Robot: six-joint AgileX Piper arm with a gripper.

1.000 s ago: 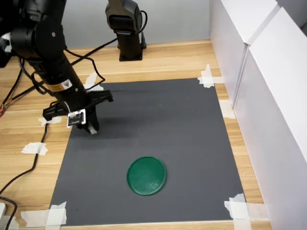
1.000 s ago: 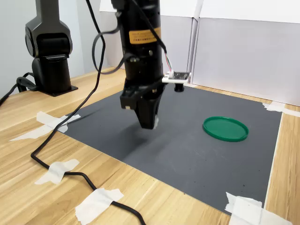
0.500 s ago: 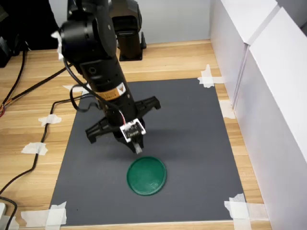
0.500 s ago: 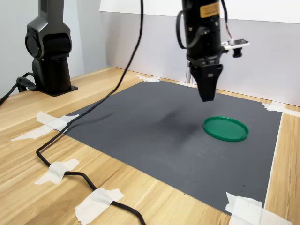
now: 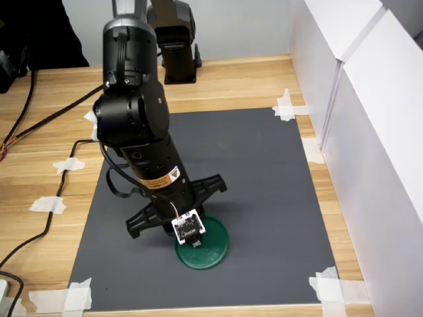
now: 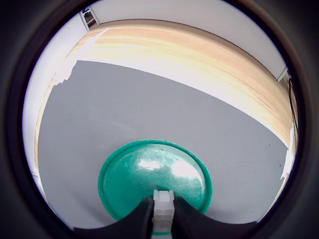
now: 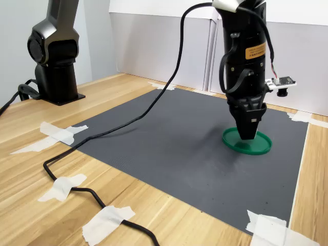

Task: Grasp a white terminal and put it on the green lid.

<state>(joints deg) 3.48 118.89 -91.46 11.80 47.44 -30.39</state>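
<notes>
The green lid (image 5: 210, 246) (image 7: 259, 147) (image 6: 149, 174) lies flat on the dark grey mat (image 5: 251, 172) near the mat's front edge in the first exterior view. My gripper (image 7: 248, 136) (image 6: 163, 219) points straight down over the lid, its tips just above or at the lid's surface. In the wrist view the white terminal (image 6: 163, 210) is a small off-white block pinched between the two dark fingers (image 6: 141, 219), above the lid's near rim. The gripper is shut on it. In the first exterior view the arm hides the fingertips and part of the lid.
White tape pieces (image 5: 285, 105) (image 5: 330, 285) hold the mat's corners to the wooden table (image 5: 231, 82). White walls (image 5: 370, 132) stand along the first exterior view's right. A second black arm base (image 5: 177, 46) (image 7: 55, 66) sits at the back. A black cable (image 7: 77, 154) trails over the table.
The arm has carried the terminal from the mat's left side in the first exterior view across to the green lid and lowered over it. The gripper stayed shut throughout.
</notes>
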